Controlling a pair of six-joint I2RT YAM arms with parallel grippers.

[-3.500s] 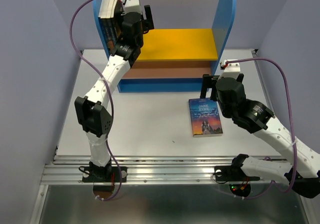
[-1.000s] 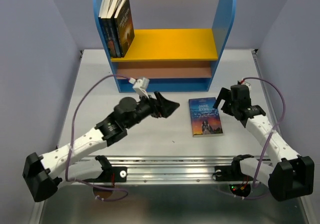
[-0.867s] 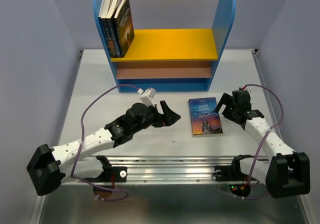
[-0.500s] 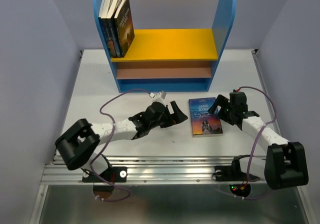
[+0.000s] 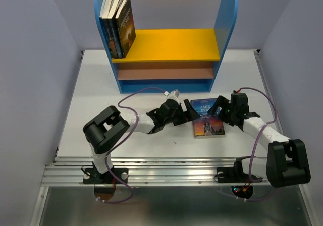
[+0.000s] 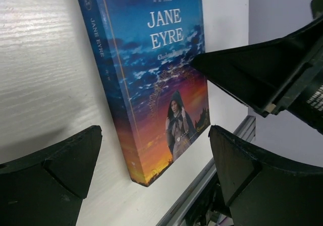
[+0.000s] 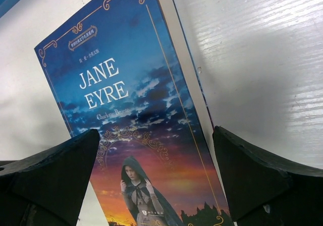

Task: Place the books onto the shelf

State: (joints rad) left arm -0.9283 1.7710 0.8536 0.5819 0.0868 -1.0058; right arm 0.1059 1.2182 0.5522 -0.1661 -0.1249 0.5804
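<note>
One blue-orange sunset paperback (image 5: 208,122), white-titled "Jane Eyre", lies flat, cover up.

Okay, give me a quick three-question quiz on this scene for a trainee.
1. True or false: the left gripper and right gripper are both open.
2. How many books stand on the shelf? A two, B three, C four.
3. What title is on the book lying flat on the table between the grippers?
Key: 1 true; 2 B; 3 Jane Eyre.
</note>
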